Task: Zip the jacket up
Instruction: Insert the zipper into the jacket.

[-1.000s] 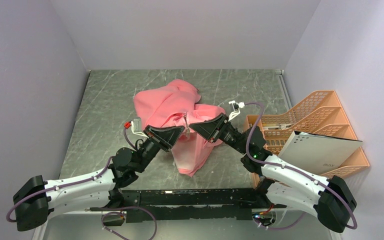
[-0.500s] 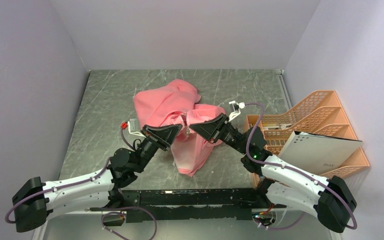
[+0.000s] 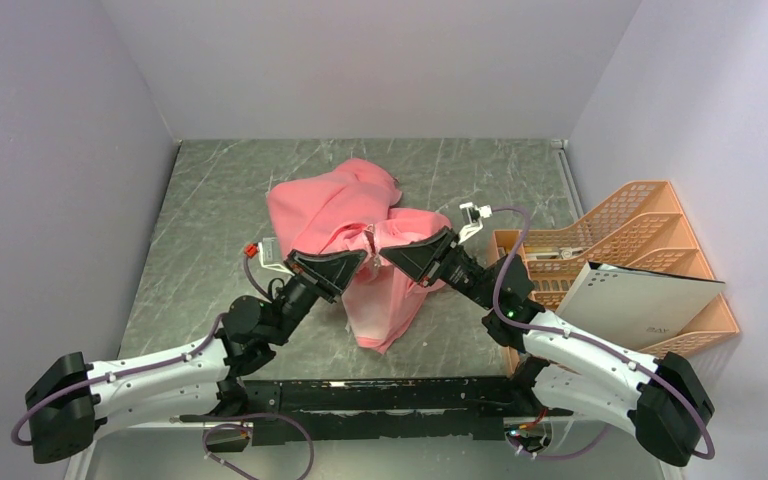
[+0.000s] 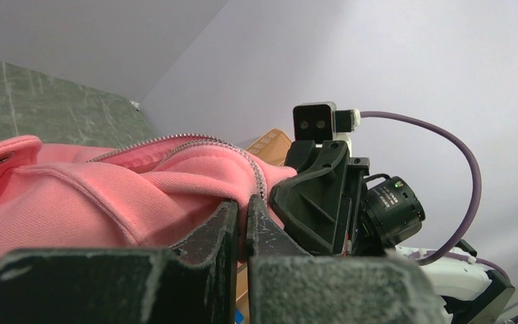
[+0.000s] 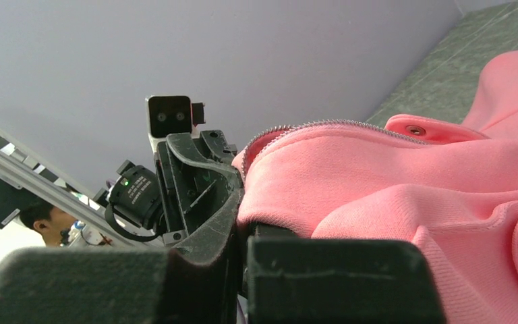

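The left gripper point(image 3: 359, 266) and right gripper point(image 3: 387, 253), jaws narrow, each pinch the jacket point(image 3: 325, 205); its bulk spreads toward 11 o'clock

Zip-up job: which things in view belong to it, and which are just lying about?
Job: salmon-pink soft fabric jacket, its metal-toothed zipper, left gripper and right gripper, both shut on the jacket.
Lying about: orange perforated plastic file rack, white folder standing in it.
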{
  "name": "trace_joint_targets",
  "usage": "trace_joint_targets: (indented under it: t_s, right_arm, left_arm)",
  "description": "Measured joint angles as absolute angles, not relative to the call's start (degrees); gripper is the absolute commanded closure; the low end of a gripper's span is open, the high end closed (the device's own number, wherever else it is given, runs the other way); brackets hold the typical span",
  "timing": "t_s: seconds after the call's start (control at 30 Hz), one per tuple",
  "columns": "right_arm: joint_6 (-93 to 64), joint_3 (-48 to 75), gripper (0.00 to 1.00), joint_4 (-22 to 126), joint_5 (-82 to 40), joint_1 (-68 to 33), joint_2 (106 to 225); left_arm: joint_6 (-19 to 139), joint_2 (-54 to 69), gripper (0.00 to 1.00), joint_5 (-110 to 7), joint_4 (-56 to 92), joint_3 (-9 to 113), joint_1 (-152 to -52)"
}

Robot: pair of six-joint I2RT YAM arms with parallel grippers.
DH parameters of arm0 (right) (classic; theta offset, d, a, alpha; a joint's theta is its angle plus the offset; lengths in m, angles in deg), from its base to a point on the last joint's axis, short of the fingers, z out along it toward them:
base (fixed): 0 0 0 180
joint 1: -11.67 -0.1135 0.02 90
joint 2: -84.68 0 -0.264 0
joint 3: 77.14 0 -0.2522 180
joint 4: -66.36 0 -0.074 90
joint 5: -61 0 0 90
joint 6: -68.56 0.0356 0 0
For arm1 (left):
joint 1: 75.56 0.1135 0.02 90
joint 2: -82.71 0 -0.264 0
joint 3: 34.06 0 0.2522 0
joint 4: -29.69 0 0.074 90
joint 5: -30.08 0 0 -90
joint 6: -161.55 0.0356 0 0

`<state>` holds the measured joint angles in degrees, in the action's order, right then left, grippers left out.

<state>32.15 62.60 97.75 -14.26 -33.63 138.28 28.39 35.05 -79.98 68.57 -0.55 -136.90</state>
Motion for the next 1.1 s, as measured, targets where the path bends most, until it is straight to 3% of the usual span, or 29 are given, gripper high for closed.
trace_joint_targets:
  t_s: [1.1]
  right_arm:
    - [32.65, 63.36, 1.00, 97.75, -16.54, -33.63, 137.47]
  left_arm:
    - [27.82, 33.43, 0.95, -77.35, 69.09, -0.55, -136.90]
